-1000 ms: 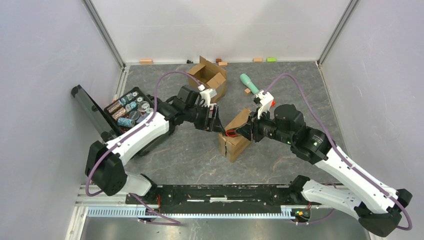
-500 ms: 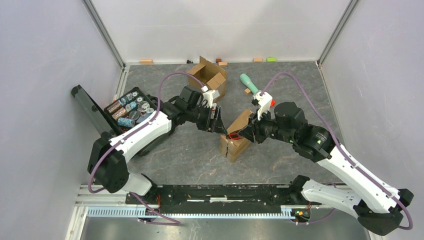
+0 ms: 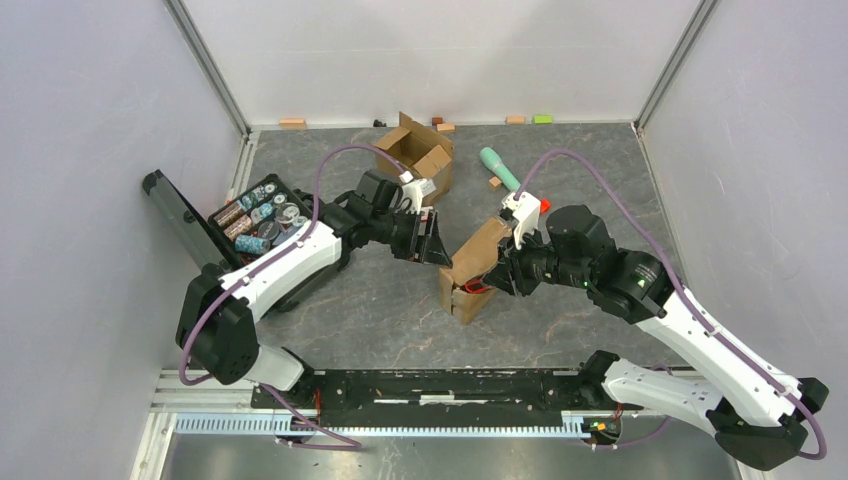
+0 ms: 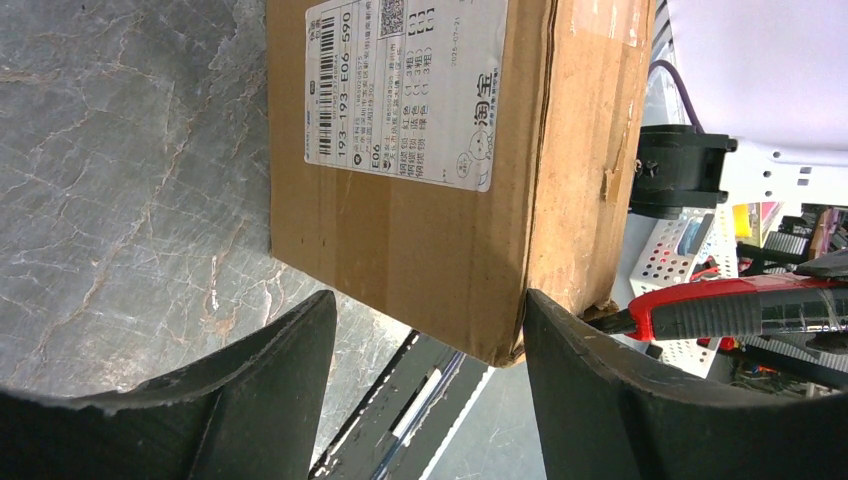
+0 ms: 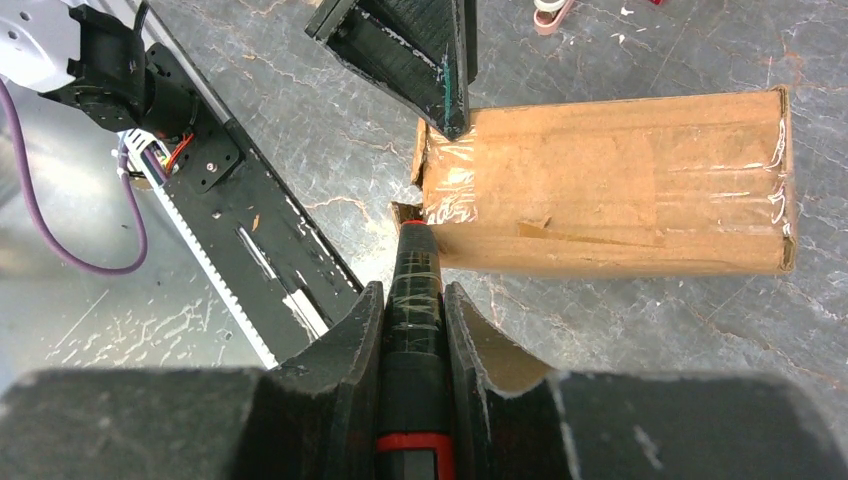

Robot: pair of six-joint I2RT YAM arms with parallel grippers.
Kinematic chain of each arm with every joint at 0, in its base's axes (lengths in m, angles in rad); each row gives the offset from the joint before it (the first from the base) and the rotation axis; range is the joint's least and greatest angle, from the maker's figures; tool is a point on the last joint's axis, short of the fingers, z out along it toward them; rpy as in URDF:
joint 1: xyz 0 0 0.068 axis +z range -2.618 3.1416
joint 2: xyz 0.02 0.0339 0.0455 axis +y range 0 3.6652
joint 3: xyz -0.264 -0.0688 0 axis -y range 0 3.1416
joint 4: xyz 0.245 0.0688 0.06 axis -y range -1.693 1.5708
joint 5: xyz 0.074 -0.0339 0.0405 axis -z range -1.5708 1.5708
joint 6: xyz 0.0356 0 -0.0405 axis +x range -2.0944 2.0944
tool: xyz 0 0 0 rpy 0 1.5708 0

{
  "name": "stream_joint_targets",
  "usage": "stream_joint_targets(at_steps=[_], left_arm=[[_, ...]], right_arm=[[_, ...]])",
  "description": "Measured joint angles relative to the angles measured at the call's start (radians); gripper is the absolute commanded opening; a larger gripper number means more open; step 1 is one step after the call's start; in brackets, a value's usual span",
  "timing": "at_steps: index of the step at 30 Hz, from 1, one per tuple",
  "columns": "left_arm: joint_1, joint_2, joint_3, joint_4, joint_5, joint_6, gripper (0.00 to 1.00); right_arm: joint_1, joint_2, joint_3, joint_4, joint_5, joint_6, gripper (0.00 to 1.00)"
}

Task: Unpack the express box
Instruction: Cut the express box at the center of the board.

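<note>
As left jaws gape, right jaws pinch cutter point(image 5: 415, 290).

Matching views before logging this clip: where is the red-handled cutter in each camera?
Top external: cutter at the taped box's near end, centre frame.
Left wrist: cutter at the right edge, by the box's corner.
Right wrist: cutter bottom centre, clamped in the right gripper, tip at the box.
Shared landmark: the box.

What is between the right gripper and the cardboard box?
A box cutter: the right gripper clamps its handle, its tip at the taped end of the cardboard box. The right wrist view shows it.
</note>
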Motion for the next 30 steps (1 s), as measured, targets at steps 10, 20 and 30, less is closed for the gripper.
stream_joint_targets(at_steps=[10,20,30], left_arm=[[0.008,-0.011,-0.004,0.002,0.005,0.0,0.75],[0.013,-0.016,-0.004,-0.004,-0.001,0.001,0.76],[0.013,-0.018,-0.004,-0.006,-0.004,0.001,0.76]], right_arm=[[0.0,0.0,0.022,-0.025,0.019,-0.002,0.0],[0.003,-0.008,0.051,0.104,0.051,0.032,0.0],[0.003,-0.002,-0.07,0.209,0.05,0.063,0.0]])
